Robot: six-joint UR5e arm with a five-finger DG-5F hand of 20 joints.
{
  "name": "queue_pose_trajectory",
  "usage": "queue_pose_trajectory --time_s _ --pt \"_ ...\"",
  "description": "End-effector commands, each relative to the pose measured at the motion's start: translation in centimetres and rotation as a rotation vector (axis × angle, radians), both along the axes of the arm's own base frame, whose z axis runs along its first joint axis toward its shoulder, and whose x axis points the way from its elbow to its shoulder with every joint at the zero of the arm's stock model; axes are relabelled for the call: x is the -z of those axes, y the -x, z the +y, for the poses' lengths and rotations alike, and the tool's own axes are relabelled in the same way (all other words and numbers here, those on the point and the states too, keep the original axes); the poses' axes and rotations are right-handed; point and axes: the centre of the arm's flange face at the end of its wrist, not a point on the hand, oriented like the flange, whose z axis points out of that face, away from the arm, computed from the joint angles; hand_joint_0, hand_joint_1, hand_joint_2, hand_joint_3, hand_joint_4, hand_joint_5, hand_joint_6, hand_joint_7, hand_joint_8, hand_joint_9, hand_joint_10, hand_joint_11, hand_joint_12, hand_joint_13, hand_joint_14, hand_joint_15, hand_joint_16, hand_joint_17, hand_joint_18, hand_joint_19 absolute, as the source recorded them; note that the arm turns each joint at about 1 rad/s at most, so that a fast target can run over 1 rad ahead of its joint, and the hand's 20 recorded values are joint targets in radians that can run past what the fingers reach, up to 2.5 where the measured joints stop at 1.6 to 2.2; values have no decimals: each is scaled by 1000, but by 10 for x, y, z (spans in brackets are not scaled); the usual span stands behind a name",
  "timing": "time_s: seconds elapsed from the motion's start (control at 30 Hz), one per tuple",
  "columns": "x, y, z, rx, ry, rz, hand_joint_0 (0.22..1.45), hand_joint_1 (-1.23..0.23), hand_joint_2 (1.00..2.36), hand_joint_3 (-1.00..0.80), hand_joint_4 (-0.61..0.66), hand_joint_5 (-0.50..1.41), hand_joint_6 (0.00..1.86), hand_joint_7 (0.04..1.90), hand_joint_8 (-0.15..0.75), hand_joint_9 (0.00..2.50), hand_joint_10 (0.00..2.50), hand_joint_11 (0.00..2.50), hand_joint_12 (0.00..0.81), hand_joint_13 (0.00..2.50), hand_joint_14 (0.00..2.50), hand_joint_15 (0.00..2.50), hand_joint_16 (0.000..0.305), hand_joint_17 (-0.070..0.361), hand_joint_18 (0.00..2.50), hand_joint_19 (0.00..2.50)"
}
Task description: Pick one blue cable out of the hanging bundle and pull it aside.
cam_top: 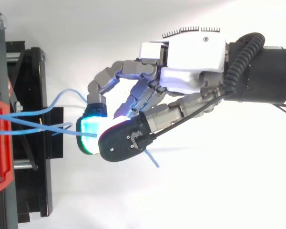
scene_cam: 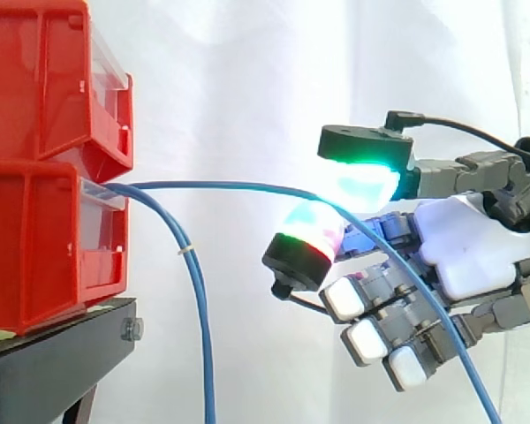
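Slip risk: fingers (scene_cam: 364,184) pinch one blue cable (scene_cam: 238,185); pulling hard against its red bins (scene_cam: 44,177) anchor could yank it free.

Stacked at left, 1 on the other: 2 red plastic bins (scene_cam: 35,230), on a black metal stand (scene_cam: 53,358). Behind it all, a white cloth curtain (scene_cam: 247,71). Out of the lower bin's front, a hanging bundle of blue cables (scene_cam: 200,309), dropping just right of the stand. From the same spot, 1 thin blue cable (scene_cam: 247,186), arching right, apart from the bundle. Pinched there between opposing fingertips (scene_cam: 367,181) of the grey-and-white robot hand (scene_cam: 468,243), then slanting down across the curled fingers. Hand at right, well apart from bins.
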Motion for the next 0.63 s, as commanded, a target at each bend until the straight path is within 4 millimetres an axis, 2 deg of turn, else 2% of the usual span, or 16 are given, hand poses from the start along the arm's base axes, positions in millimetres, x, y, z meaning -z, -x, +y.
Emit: queue_pose_trajectory --time_s 0.0,0.6 --pt "0 0 0 0 0 0 510 -868 1305 -57 -253 -22 861 1005 281 997 9 325 334 956 14 382 57 128 916 355" --pt "1 0 0 0 0 1 512 -869 1298 -54 -256 -23 860 1003 270 1006 9 323 329 959 14 390 57 128 919 355"
